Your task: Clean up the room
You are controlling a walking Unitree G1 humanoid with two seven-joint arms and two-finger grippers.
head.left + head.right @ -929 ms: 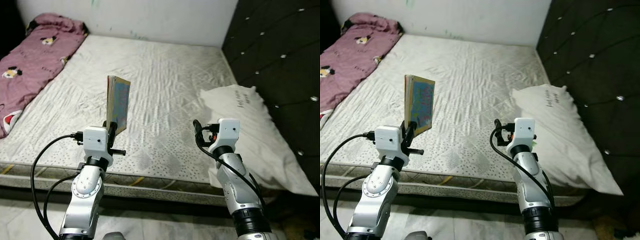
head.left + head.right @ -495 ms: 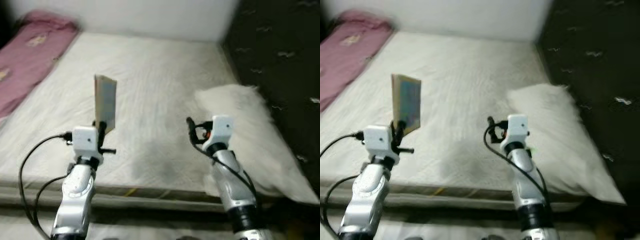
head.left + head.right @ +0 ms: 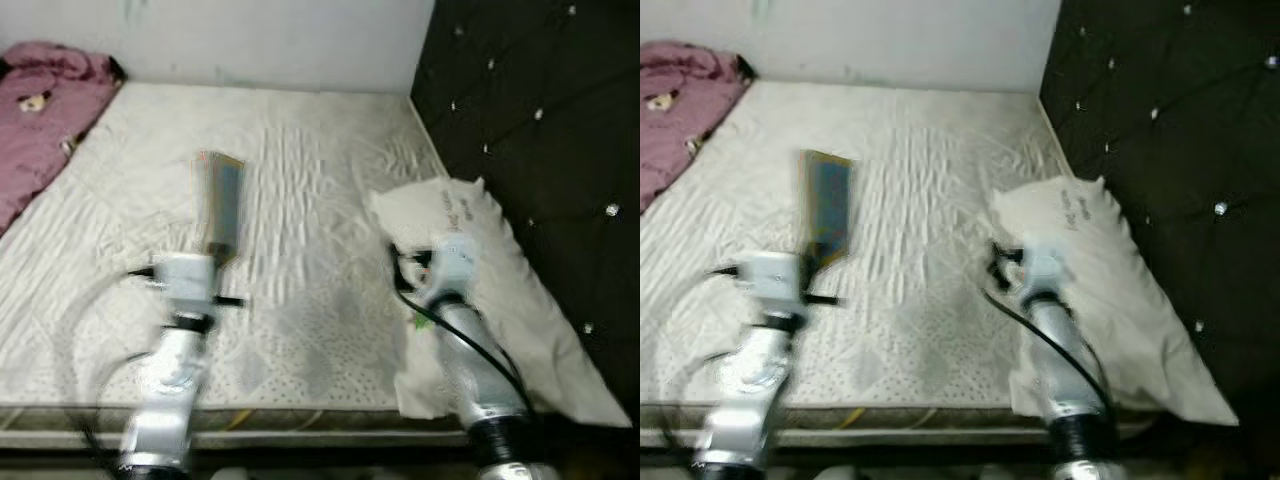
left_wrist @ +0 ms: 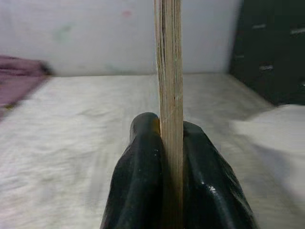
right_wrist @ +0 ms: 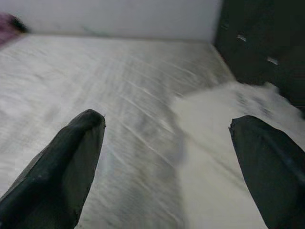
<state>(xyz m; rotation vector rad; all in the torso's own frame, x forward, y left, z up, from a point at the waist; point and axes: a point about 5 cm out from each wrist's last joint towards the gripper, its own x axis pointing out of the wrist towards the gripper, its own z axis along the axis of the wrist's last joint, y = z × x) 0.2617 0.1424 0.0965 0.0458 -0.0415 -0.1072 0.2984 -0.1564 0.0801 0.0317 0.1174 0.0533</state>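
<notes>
While you look down from the head cameras, which are blurred by motion, this is how things stand:

Left gripper [image 4: 169, 176]: its two black fingers [image 4: 140, 176] are pinched tight on the lower edge of the book [image 3: 220, 205]; you can see the page edges running straight up between the pads in the left wrist view.

Book: held upright above the mattress [image 3: 300, 210], clear of its surface, in front of the left arm; its bluish cover faces the robot's right; the cover is too blurred for you to read.

Right gripper [image 5: 167, 157]: fingers spread wide apart with nothing between them; it hangs over the near right part of the bed, at the inner edge of the pillow [image 3: 480, 240]; whether it touches the pillow you cannot tell.

Pillow: white, lying along the right side of the mattress against the dark tufted headboard [image 3: 530, 120]; some dark marking shows on its far end, unreadable.

Mattress: pale quilted cover, wrinkled across the middle; its near edge runs just under both arms.

Blanket [image 3: 40, 120]: pink-purple, bunched along the far left side of the bed, with small printed patches; well apart from the book and from both grippers.

Wall [image 3: 250, 40]: plain and light, behind the far end of the bed.
</notes>
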